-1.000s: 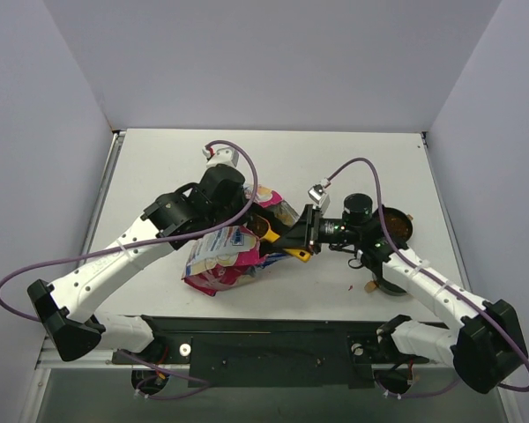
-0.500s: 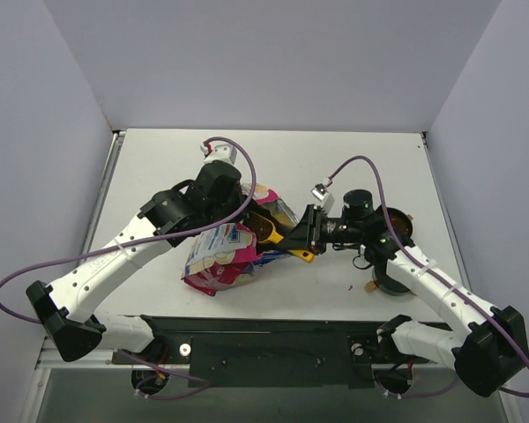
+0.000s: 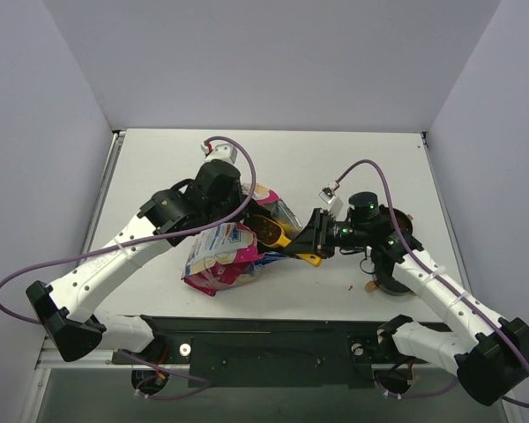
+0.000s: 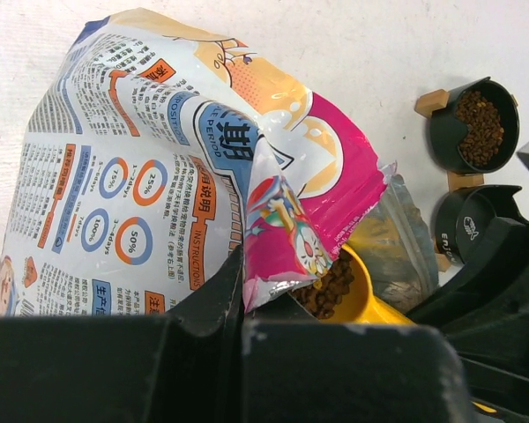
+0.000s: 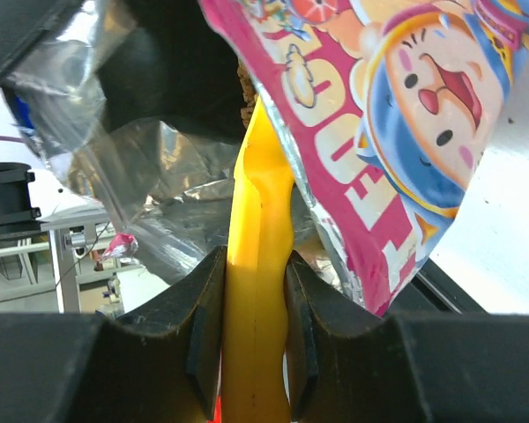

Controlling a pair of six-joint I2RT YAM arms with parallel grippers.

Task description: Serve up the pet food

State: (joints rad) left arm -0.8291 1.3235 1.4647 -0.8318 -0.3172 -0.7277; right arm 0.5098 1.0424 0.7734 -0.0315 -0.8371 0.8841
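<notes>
The pink-and-blue printed bag (image 3: 225,257) lies mid-table with its mouth facing right. My left gripper (image 3: 245,226) is shut on the bag's upper mouth edge (image 4: 278,256) and holds it open. My right gripper (image 3: 310,240) is shut on the handle of a yellow scoop (image 5: 257,291). The scoop's bowl (image 4: 357,295) sits at the bag's mouth and holds dark-brown pet food (image 4: 333,289). A black bowl (image 4: 473,123) at the right holds more kibble (image 4: 480,126). A second black bowl (image 4: 463,233) beside it looks empty.
The two bowls (image 3: 398,227) stand on a wooden holder near the table's right edge, partly hidden by my right arm. Grey walls close in the table on three sides. A small red speck (image 3: 349,286) lies near the front edge.
My right gripper has tilted and drawn the scoop a little toward the right, its bowl still at the bag's mouth. My left gripper still holds the bag's edge.
</notes>
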